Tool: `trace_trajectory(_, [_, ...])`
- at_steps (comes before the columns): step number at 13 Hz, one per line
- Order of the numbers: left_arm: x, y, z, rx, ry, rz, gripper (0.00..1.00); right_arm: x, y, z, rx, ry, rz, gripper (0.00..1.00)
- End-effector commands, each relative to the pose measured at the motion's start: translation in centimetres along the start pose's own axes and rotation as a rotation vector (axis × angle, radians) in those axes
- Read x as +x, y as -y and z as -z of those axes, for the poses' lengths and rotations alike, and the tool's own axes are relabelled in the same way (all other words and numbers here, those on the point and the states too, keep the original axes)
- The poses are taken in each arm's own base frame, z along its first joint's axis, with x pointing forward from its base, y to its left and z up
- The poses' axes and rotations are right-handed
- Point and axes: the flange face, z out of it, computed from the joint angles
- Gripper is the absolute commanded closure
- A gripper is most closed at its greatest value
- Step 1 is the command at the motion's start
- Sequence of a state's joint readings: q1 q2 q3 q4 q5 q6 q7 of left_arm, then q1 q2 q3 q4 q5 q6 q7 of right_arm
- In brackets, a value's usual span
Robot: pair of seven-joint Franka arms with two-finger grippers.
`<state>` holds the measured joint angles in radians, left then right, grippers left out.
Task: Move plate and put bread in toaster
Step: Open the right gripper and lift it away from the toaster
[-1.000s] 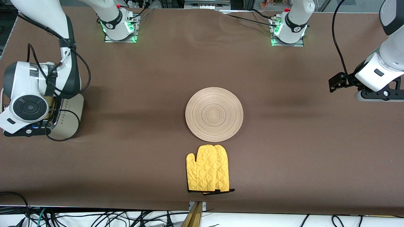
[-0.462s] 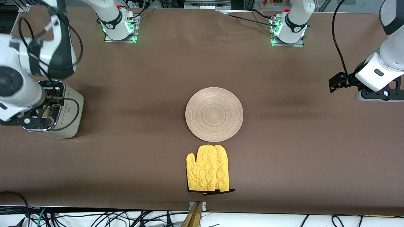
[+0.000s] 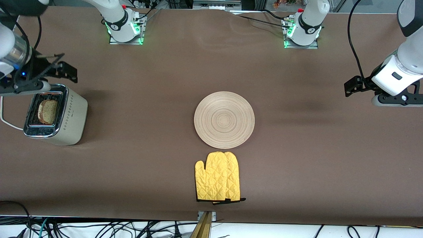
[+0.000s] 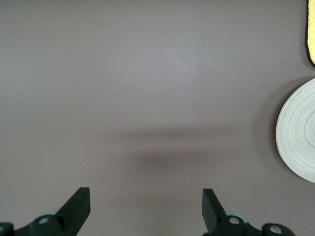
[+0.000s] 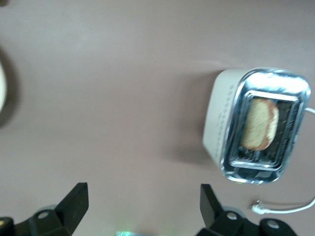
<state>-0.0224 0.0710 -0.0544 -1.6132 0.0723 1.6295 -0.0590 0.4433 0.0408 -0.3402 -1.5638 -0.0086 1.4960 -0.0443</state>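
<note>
The bread (image 3: 48, 111) stands in a slot of the cream toaster (image 3: 71, 115) at the right arm's end of the table; both show in the right wrist view, bread (image 5: 260, 124) in toaster (image 5: 221, 118). My right gripper (image 3: 67, 72) is open and empty, up in the air over the table beside the toaster, toward the right arm's base; its jaws (image 5: 142, 196) stand wide apart. The wooden plate (image 3: 224, 119) lies mid-table, empty. My left gripper (image 3: 350, 86) waits open and empty over the left arm's end; its view shows its jaws (image 4: 146, 199) and the plate's edge (image 4: 298, 130).
A yellow oven mitt (image 3: 217, 176) lies just nearer to the front camera than the plate; its corner shows in the left wrist view (image 4: 311, 44). The toaster's white cord (image 5: 283, 209) trails off beside the toaster.
My right arm has lifted off the toaster and drawn back toward its base. The bread, covered by the hand before, now shows in the slot. The left arm has not moved.
</note>
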Motion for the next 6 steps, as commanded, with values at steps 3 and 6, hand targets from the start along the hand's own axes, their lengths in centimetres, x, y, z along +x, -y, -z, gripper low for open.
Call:
trace_trajectory(3, [-0.03, -0.19, 0.85, -0.019, 0.002, 0.002, 0.00, -0.61, 0.04, -0.07, 0.025, 0.010, 0.011, 0.00])
trace_trajectory(6, [0.01, -0.20, 0.76, -0.019, 0.003, 0.003, 0.00, -0.74, -0.20, -0.05, 0.028, 0.015, 0.017, 0.00])
